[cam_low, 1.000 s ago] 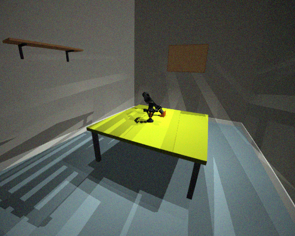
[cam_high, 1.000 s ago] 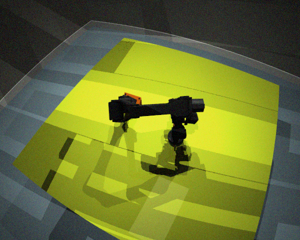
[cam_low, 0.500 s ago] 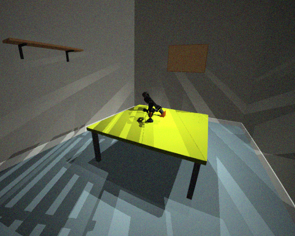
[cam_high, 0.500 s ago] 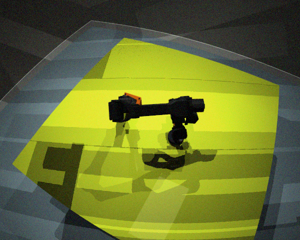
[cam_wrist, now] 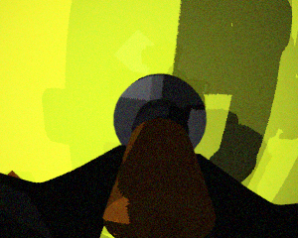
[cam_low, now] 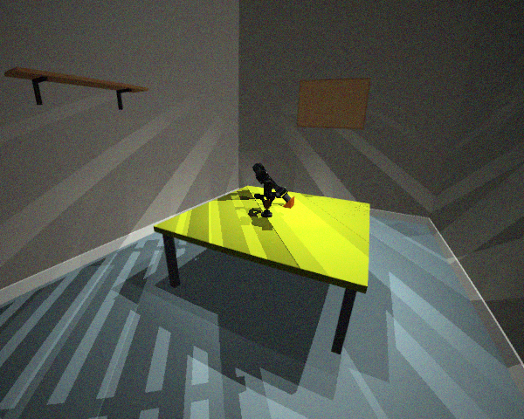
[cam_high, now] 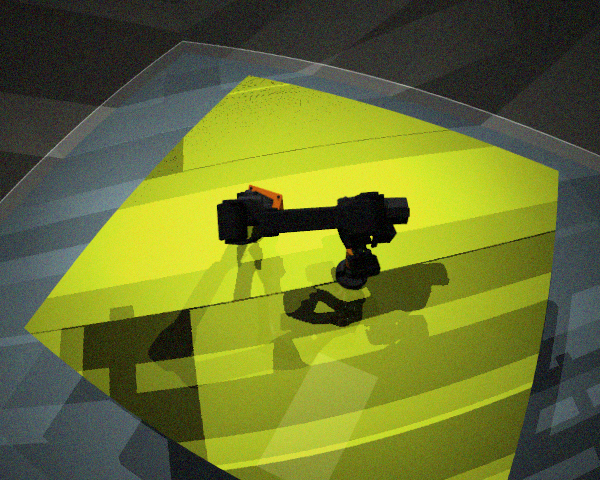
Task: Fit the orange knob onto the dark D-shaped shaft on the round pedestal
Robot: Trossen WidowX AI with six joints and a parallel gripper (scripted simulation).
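The orange knob [cam_wrist: 161,174] is clamped between the two dark fingers of my gripper [cam_wrist: 159,156] [cam_high: 358,256], which is shut on it. A small orange patch of it shows beside the fingers in the top view. The dark round pedestal [cam_wrist: 139,91] [cam_high: 348,281] [cam_low: 266,214] stands on the table directly below the gripper. In the wrist view the knob's far end overlaps the pedestal's middle, and a darker raised ring shows around that end. The shaft is hidden behind the knob. I cannot tell whether the knob is touching the shaft or how high it sits.
The yellow-green table [cam_high: 393,170] [cam_low: 334,234] has strong light bands and dark arm shadows across it. The arm's base, with an orange bracket [cam_high: 267,196] [cam_low: 290,202], stands to the left of the pedestal in the top view. A wall shelf [cam_low: 77,81] and a brown board [cam_low: 334,103] are far behind.
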